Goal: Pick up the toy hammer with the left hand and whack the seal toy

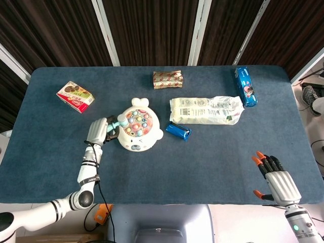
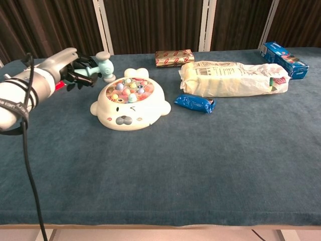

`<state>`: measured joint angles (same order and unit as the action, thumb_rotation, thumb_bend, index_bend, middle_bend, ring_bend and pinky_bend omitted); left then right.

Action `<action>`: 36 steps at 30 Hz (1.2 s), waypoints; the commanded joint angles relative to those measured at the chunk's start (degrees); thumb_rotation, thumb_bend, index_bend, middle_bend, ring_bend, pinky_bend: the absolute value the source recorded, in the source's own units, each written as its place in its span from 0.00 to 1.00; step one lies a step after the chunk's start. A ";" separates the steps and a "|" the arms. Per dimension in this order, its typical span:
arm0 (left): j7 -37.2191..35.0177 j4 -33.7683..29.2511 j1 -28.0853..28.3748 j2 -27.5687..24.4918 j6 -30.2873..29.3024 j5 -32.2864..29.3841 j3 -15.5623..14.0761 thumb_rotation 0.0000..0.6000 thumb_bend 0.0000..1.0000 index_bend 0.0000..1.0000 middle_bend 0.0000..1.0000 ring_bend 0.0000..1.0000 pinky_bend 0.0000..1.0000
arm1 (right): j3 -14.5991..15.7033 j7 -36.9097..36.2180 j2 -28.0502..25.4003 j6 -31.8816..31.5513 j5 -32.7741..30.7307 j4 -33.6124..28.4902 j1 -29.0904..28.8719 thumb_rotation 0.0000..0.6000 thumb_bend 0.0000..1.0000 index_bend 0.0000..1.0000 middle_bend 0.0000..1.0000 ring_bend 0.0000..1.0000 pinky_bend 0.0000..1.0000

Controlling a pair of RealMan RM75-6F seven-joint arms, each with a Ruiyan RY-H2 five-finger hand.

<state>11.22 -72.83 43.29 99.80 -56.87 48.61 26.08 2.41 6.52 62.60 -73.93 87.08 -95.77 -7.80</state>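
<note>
The white seal toy (image 1: 136,131) (image 2: 131,107), its top dotted with coloured pegs, sits left of the table's middle. My left hand (image 1: 98,132) (image 2: 70,73) grips the pale blue toy hammer (image 1: 118,123) (image 2: 102,66) by its handle. The hammer head hangs above the seal's left edge, raised off the toy. My right hand (image 1: 276,181) hovers over the table's near right corner with fingers spread and nothing in it; only the head view shows it.
A blue packet (image 1: 178,131) (image 2: 195,103) lies just right of the seal. Behind it is a long white bag (image 1: 205,110) (image 2: 233,79). A brown packet (image 1: 167,79), a blue box (image 1: 245,86) and a red snack box (image 1: 75,96) lie further out.
</note>
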 commanded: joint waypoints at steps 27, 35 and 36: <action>8.46 7.51 8.86 5.61 2.50 -12.49 0.38 1.00 0.87 0.88 0.97 1.00 1.00 | 0.18 -0.74 -0.36 0.46 0.08 -0.05 -0.31 1.00 0.31 0.00 0.00 0.00 0.00; 9.10 8.26 9.07 5.90 2.95 -13.01 -0.39 1.00 0.87 0.88 0.97 1.00 1.00 | 0.14 -0.95 -0.45 0.46 0.02 -0.02 -0.32 1.00 0.31 0.00 0.00 0.00 0.00; 8.69 8.01 9.06 5.75 2.83 -12.82 -0.13 1.00 0.87 0.88 0.97 1.00 1.00 | 0.16 -0.96 -0.47 0.44 0.03 -0.03 -0.30 1.00 0.31 0.00 0.00 0.00 0.00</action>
<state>20.18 -64.64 52.36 105.66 -53.94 35.65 25.77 2.57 5.57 62.13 -73.49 87.11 -95.80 -8.10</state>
